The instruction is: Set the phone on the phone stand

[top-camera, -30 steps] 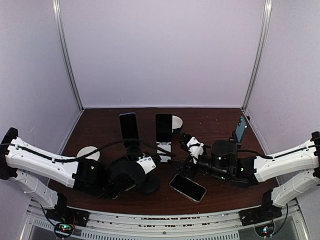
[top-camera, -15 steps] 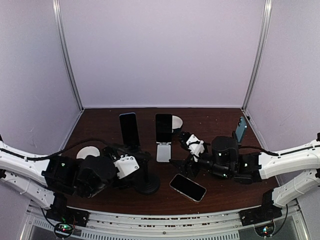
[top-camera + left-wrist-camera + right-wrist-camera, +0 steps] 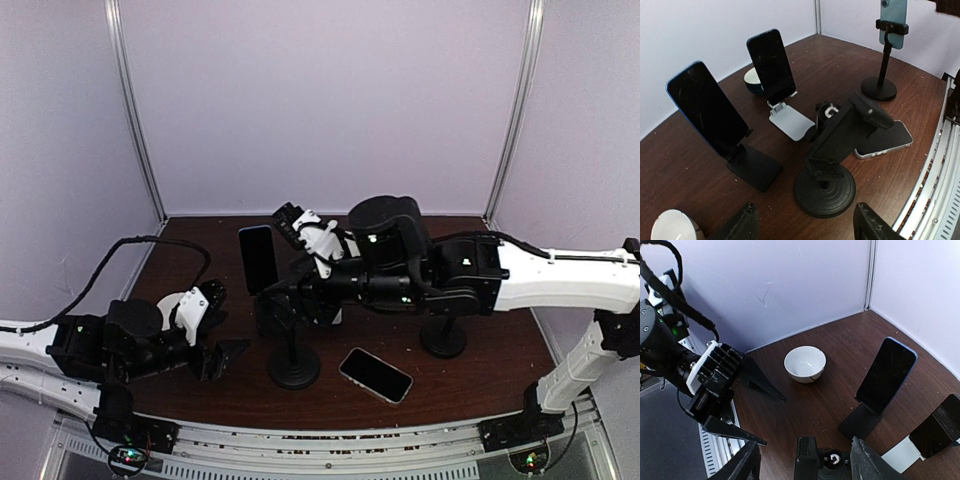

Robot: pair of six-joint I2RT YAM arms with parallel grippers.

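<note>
At lower left the left gripper (image 3: pixel 224 322) hangs with fingers spread wide, grasping nothing, beside a white bowl (image 3: pixel 805 363) showing only its bare inside. At centre the right gripper (image 3: pixel 804 462) has its fingers parted either side of the clamp head of the black phone stand (image 3: pixel 293 368), contact unclear. The phone (image 3: pixel 375 375) lies flat on the table (image 3: pixel 480 372), just right of the stand's round base.

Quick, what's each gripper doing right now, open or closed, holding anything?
Left gripper: open, empty.
Right gripper: open over the black stand, gripping nothing.
</note>
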